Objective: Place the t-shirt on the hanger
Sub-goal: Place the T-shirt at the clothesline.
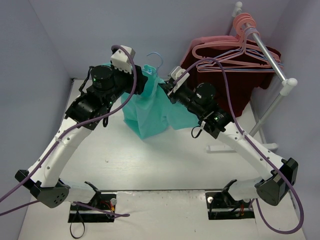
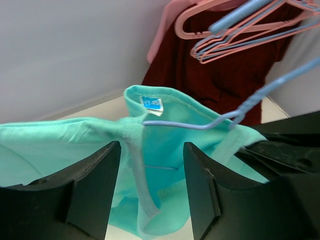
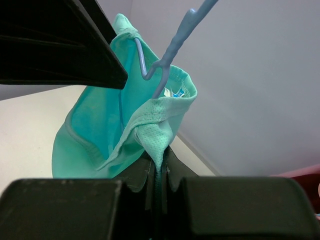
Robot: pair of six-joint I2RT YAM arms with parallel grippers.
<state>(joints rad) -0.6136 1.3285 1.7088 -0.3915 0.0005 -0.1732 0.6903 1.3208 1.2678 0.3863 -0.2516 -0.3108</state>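
T-shirt (image 1: 147, 112): teal, lifted off the worktop (image 1: 150, 165), hanging crumpled between the 2 arms, well to the left of the garment rack (image 1: 272, 60). Its lower folds reach down toward the worktop; contact cannot be judged.

Hanger (image 1: 156, 56): thin, light blue. The hook sticks up out of the collar opening and the wire frame sits inside the shirt, on the side away from the rack.

Right end effector (image 3: 157, 161): fingers pressed together, pinching a fold of the collar edge on the shirt's rack-facing side.

Left end effector (image 2: 150, 165): fingers (image 2: 95, 195) spread apart, at the shirt's shoulder farthest from the rack. The collar band hangs loose in the gap. Left wrist view shows no finger pressing on it.

Collar label (image 2: 152, 105): small, blue and white, just above the hanger wire.

Rack: carries several pink hangers (image 1: 225, 50) and 1 dark maroon garment (image 1: 245, 92), apart from the t-shirt.
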